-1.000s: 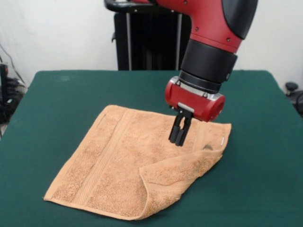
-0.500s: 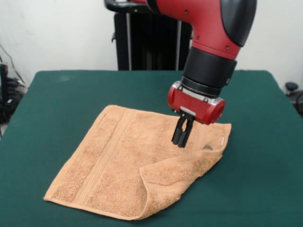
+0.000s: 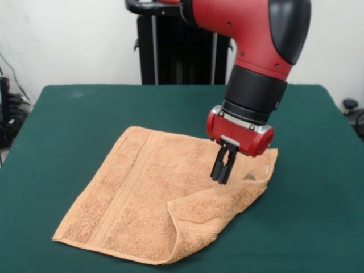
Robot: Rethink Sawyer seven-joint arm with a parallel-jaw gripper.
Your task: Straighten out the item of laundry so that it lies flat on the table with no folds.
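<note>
Front view: towel (image 3: 142, 199), orange-tan terry, lies on the green table (image 3: 68, 119), set slightly turned, its sides running roughly along the table's edges. Most of the cloth lies flat. One corner is not: on the towel's side nearest the camera and to the picture's right, a flap (image 3: 213, 207) is doubled back over the towel's own upper face, its folded edge running from the towel's near tip up toward the right-hand corner. A woven border band (image 3: 126, 185) runs along the towel's left portion, parallel to its left edge. A small white label (image 3: 267, 169) sits on the towel's right-hand edge, just beside that corner. Red and black arm (image 3: 256, 51) reaches down over the towel's right portion. Gripper (image 3: 223, 172) hangs above the cloth, just beyond the flap's upper edge and near the label corner. Its two black fingers (image 3: 216, 165) are pressed close together, with nothing between them, tips pointing down at the towel. Whether the tips touch the cloth cannot be told. A dark stand (image 3: 170, 51) rises behind the towel, past the table's far edge.
</note>
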